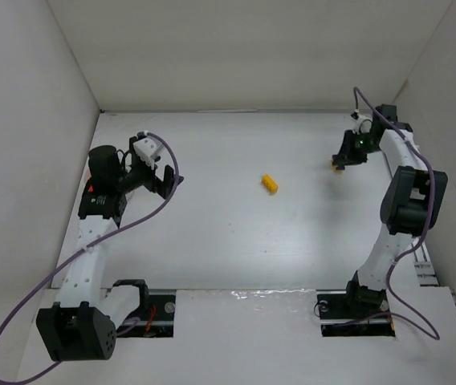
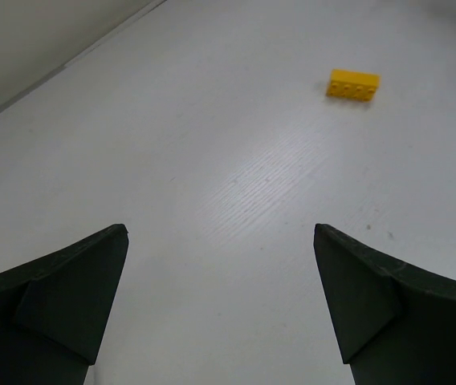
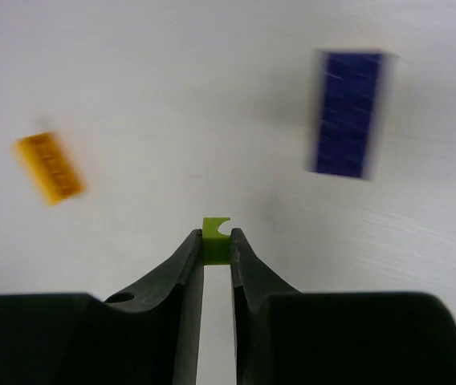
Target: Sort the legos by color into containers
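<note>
The right gripper (image 3: 216,237) is pinching a lime brick (image 3: 213,228). Its two dark fingers (image 3: 181,273) are standing almost together, with only the brick's width between them. The brick is sitting right at the fingertips, its lower part caught between the pads and its notched top edge poking out just beyond them. It is held clear of the table (image 1: 228,241).

In the right wrist view, two more bricks are lying on the table past the tips, both blurred. An orange brick (image 3: 49,167) is lying off to the left and a blue brick (image 3: 348,112) is lying up to the right. Both are apart from the fingers and from each other.

From above, the right gripper (image 1: 343,158) is hanging over the far right part of the table, with an orange speck (image 1: 336,166) showing just beside it.

The left gripper (image 2: 220,233) is standing wide open, its fingers (image 2: 67,297) spread far apart and clasping nothing, with only bare table between them. A yellow brick (image 2: 353,84) is lying on its side, studs facing the gripper, well ahead of them and to the right of the gap.

In the top view that yellow brick (image 1: 270,184) is resting near the middle of the table, between the two arms. The left gripper (image 1: 160,172) is pointing toward it from the left.
</note>
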`<state>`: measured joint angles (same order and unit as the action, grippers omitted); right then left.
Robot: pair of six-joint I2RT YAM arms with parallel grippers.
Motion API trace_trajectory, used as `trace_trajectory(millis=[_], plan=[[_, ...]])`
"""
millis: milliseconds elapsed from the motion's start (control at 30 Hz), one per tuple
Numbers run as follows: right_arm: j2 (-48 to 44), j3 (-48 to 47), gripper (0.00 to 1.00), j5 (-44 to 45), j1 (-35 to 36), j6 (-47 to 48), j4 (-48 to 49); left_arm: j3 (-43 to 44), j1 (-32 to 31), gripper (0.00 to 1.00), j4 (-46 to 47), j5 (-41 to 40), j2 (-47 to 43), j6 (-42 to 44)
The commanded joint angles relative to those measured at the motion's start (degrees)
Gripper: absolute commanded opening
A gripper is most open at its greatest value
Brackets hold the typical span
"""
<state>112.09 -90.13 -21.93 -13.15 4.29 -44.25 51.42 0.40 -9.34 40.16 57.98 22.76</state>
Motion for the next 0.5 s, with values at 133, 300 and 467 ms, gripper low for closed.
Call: trace_trajectory(millis=[133,300,467], plan=[[0.32,-11.65,0.05,-37.37,14.27,0.90,-9.72,-1.32,-0.14,1.00,10.39,19.25,1.78,-11.50],[2.42,-14.90,0.05,-48.54,23.68,-0.86,-8.93,-2.98,-0.66,0.95,19.24,19.87,0.30,-19.66],[5.94,-21.82,0.05,-56.02,32.82,-5.87,-5.94,-4.66,-4.18,0.87,25.15,19.87,0.11,-22.57]])
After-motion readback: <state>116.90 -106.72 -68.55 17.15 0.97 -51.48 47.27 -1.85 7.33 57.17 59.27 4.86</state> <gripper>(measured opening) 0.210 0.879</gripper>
